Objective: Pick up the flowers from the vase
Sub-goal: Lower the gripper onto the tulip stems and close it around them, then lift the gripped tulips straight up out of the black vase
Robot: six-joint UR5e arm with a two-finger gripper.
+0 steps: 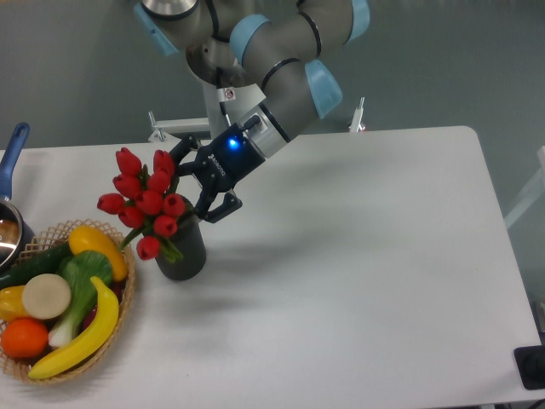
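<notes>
**Closing in on the tulips: approach step, grasp not yet made**

Gripper (194, 182) well above the table's left half, tilted down and leftward, right beside the flowers (143, 201). Jaws spread: one finger shows by the upper right buds, the other lower down by the vase mouth, with a clear gap between. Nothing pinched that I can see. Whether a finger already brushes a bud or leaf I cannot tell, too close to call.

Flowers sit in the vase (185, 251), the bunch leaning left and out over the rim toward the wicker basket (118, 317). Red buds clustered; green stems and a leaf or two visible just above the mouth. Vase stands upright on the white table (366, 273), just right of the basket of fruit and vegetables. Blue-handled pot (12, 209) at the far left edge, well out of the way.

Judgement: this is the reach, final bit. Next move wants the open fingers brought round the stems just above the vase mouth rather than the buds, then closed, then a lift roughly along the stems' lean so they draw free. Risk as I read it: the vase is small and may tip or ride up with the bunch if the stems bind
</notes>
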